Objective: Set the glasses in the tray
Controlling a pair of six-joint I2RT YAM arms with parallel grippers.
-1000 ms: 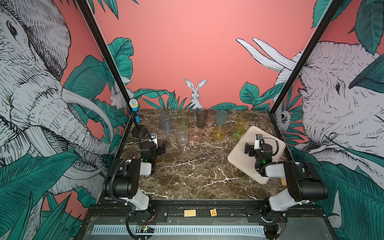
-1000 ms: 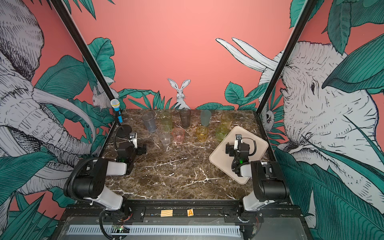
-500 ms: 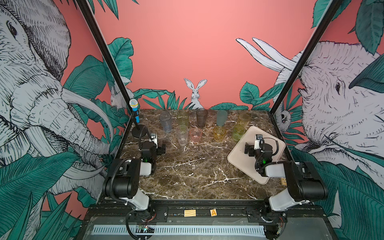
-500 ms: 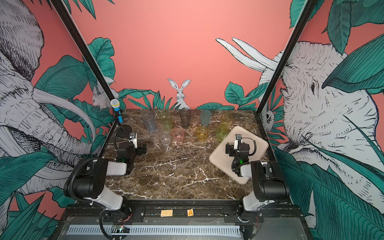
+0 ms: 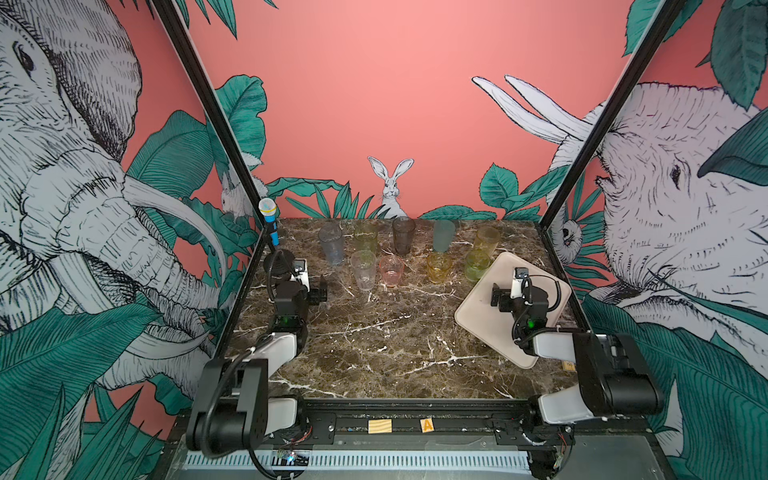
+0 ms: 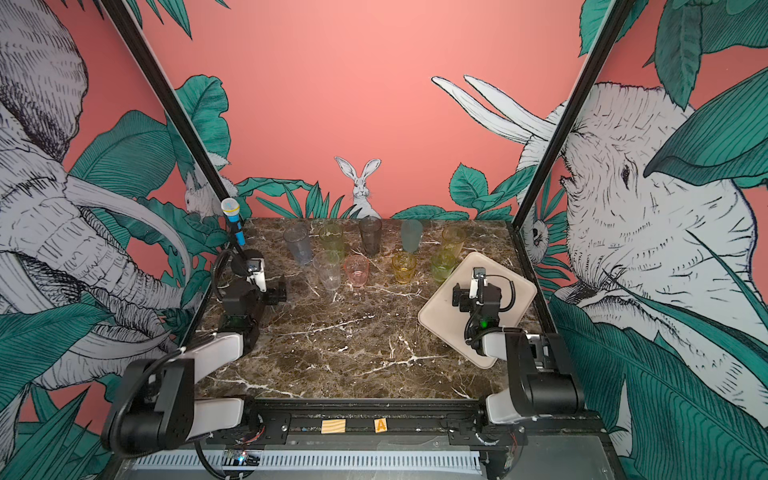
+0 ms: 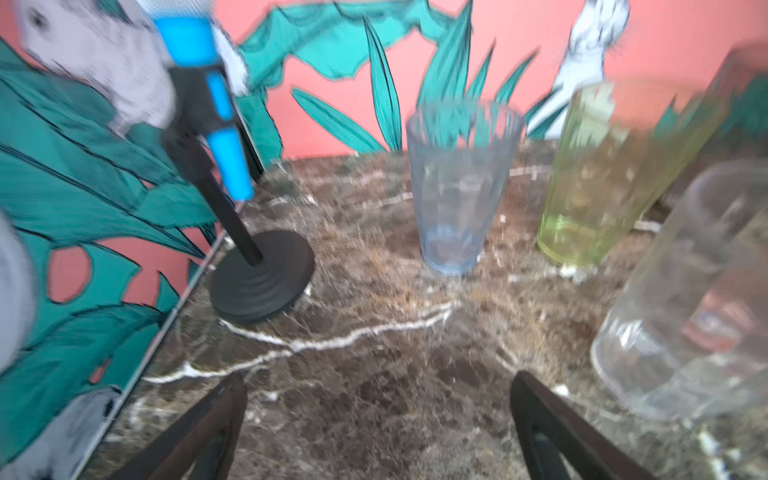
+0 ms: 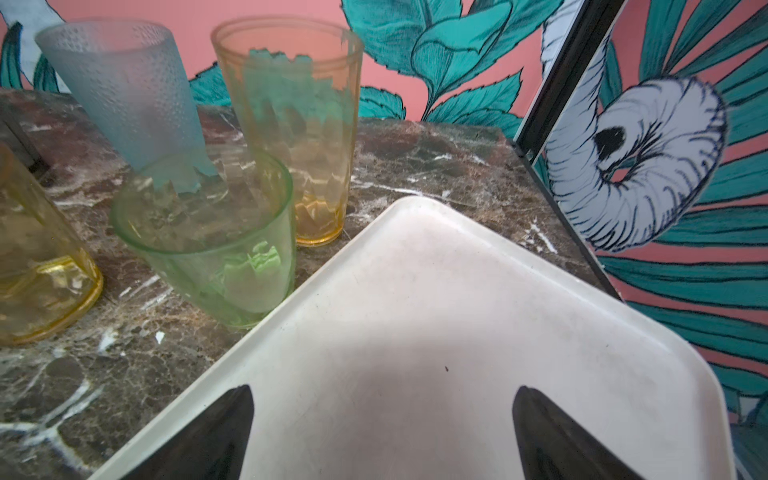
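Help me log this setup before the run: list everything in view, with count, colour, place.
back-row glasses: five, grey-blue, green, smoky, teal, amber, table's far edge
front-row glasses: four, clear, pink, yellow, green, just nearer
tray: one, cream, table's right, bare
microphone: one, blue on black stand, far-left corner
wooden tiles: two, tan, front rail
table: one, brown marble
left gripper: one, black, open, near clear glass
right gripper: one, black, open, above tray

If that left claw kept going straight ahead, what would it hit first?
Probably the tall grey-blue glass: it stands nearly dead ahead of the open left gripper, with only bare marble tabletop between. The view is blurred, so it might merely graze it.
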